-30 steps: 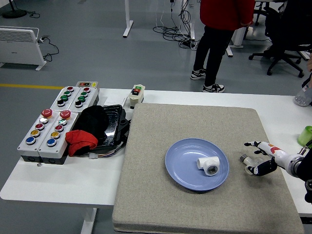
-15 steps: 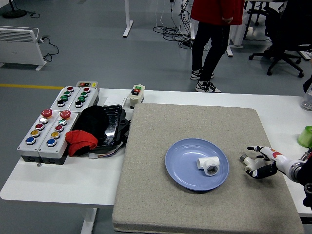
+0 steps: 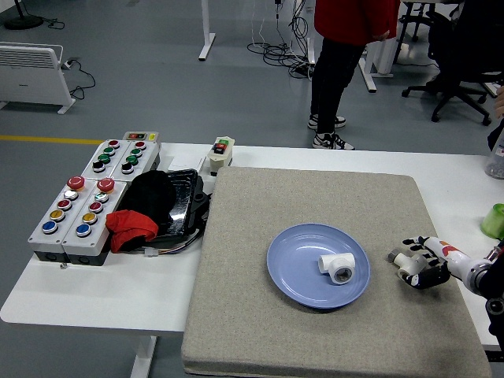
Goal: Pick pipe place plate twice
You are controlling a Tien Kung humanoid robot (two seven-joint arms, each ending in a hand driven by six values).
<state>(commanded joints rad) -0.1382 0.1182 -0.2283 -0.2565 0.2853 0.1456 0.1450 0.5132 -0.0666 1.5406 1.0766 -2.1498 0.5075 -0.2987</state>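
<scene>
A blue plate (image 3: 299, 282) lies on the grey mat (image 3: 315, 205), right of centre. A white T-shaped pipe fitting (image 3: 337, 267) rests on the plate's right half. A second small white pipe piece (image 3: 396, 257) lies on the mat just right of the plate. My right hand (image 3: 416, 266) comes in from the right edge, low over the mat. Its fingers (image 3: 419, 276) are curled around that piece, which still touches the mat. The left arm is out of sight.
Left of the mat stand grey button boxes (image 3: 79, 206), a black tray (image 3: 175, 206) holding black and red cloth, and a small switch box (image 3: 220, 151). A green cup (image 3: 494, 220) stands at the right edge. A person in red stands far behind the table.
My right hand drew back slightly to the right, and its spread fingers curled in around the small pipe piece. The person behind shifted a little to the left.
</scene>
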